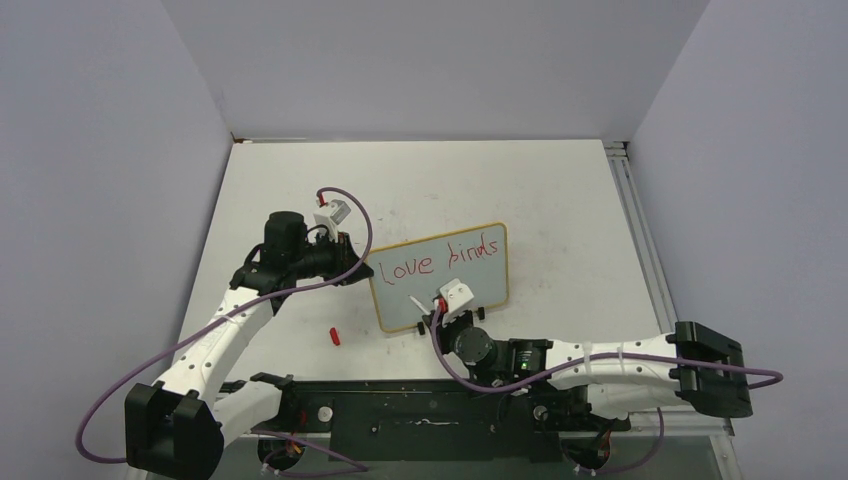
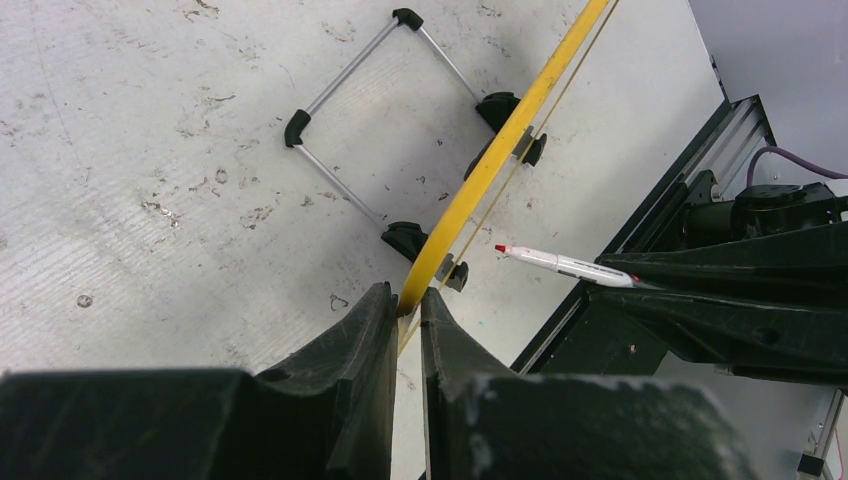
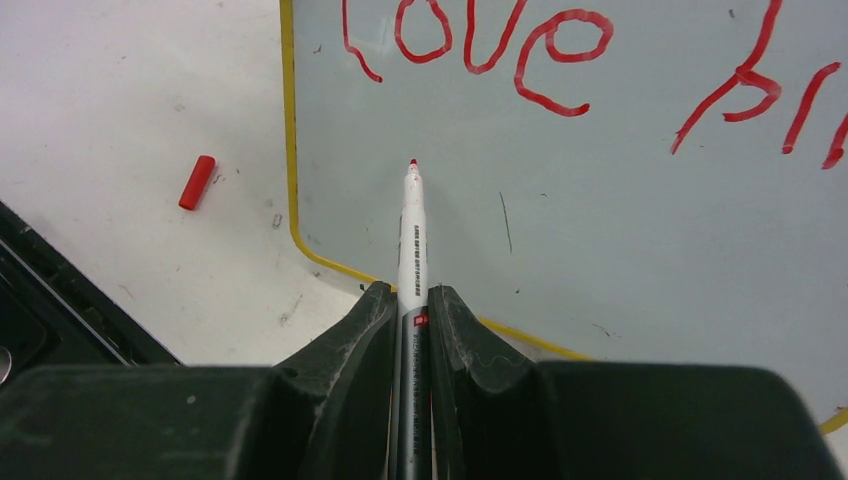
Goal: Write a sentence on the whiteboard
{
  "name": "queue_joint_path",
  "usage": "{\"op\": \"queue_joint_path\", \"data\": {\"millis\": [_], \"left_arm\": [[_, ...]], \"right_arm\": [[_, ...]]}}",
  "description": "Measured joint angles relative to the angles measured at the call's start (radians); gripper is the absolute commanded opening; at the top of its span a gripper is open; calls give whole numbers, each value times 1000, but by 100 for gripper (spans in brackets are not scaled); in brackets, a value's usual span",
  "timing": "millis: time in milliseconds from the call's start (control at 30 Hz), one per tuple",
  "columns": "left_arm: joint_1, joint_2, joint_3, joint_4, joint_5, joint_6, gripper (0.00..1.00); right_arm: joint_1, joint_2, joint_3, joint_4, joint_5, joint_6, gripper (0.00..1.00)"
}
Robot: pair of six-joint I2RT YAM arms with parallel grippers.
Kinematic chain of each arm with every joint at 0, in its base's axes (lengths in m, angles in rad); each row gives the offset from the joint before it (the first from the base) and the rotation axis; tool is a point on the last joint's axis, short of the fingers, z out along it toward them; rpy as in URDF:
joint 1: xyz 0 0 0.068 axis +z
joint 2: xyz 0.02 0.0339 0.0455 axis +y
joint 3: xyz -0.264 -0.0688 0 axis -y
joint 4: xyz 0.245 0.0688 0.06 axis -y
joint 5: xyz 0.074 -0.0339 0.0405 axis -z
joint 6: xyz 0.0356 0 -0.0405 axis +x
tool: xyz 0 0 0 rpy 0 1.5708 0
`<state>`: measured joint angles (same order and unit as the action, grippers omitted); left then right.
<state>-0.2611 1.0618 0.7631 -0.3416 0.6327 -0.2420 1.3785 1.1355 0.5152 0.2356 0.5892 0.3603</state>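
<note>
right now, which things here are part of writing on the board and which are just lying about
In the job: whiteboard, its red writing, marker in the right gripper, left gripper clamping the board's edge.
Lying about: red cap on the table.

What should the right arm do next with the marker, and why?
Probably lower the marker onto the bare board below "love" and start a second line. The red writing fills only the top row, the right gripper is shut on the marker aimed at that space, and the left gripper clamps the board's edge.
</note>
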Motion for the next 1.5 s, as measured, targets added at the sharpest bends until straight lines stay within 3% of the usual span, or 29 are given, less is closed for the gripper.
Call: {"op": "queue_joint_path", "data": {"millis": [467, 1500], "left_arm": [[0, 0, 0, 0, 0, 0, 10], [0, 0, 0, -1, -1, 0, 10]], "right_arm": [[3, 84, 0, 67, -7, 3, 5], [3, 125, 0, 23, 7, 87, 5]]}}
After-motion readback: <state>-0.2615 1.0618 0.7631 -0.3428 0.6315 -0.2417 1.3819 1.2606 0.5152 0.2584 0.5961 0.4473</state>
